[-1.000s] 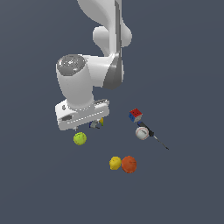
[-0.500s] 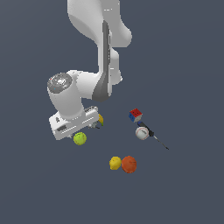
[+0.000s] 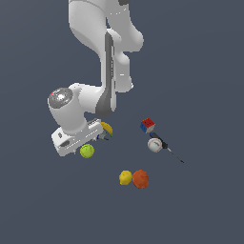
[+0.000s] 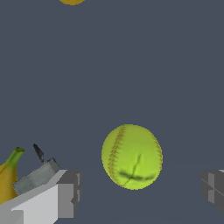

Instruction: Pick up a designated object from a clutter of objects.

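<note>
Hovering over the yellow-green ball (image 4: 131, 156), we have our gripper (image 4: 140, 194) spread wide, one finger (image 4: 65, 194) on each side of it and neither touching; nothing is held. In the exterior view the ball (image 3: 86, 151) lies at that view's left of the clutter, just beside our wrist housing, with the banana (image 3: 106, 129) close behind it and partly hidden by the arm. Well apart toward the exterior view's right sit the multicoloured cube (image 3: 147, 125), the white baseball (image 3: 154, 145) and the thin dark tool (image 3: 170, 151) touching it. Nearer the camera, the yellow fruit (image 3: 125, 177) and the orange (image 3: 140, 179) rest side by side.
</note>
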`<state>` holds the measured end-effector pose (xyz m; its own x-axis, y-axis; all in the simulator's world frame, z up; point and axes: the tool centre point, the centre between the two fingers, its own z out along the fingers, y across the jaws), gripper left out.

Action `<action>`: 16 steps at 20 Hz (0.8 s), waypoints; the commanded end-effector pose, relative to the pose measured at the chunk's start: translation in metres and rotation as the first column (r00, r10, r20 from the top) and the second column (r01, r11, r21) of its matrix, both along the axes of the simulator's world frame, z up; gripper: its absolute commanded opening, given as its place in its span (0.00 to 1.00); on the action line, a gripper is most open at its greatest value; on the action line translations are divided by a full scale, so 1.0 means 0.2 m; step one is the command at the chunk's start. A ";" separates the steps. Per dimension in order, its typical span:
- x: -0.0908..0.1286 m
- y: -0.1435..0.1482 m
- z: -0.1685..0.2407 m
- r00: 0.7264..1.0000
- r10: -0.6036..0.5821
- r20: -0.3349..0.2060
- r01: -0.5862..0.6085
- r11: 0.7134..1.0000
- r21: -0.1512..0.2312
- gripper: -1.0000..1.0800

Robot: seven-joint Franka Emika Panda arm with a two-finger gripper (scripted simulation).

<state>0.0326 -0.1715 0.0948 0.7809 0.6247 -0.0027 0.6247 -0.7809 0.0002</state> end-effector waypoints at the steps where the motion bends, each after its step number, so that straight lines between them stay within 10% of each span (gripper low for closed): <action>1: 0.00 -0.01 -0.01 1.000 0.010 0.002 -0.010 1.000 0.002 0.96; 16: -0.01 -0.01 -0.23 1.000 0.012 0.002 -0.012 1.000 0.002 0.96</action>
<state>0.0312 -0.1733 0.0554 0.7740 0.6332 -0.0007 0.6332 -0.7740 -0.0007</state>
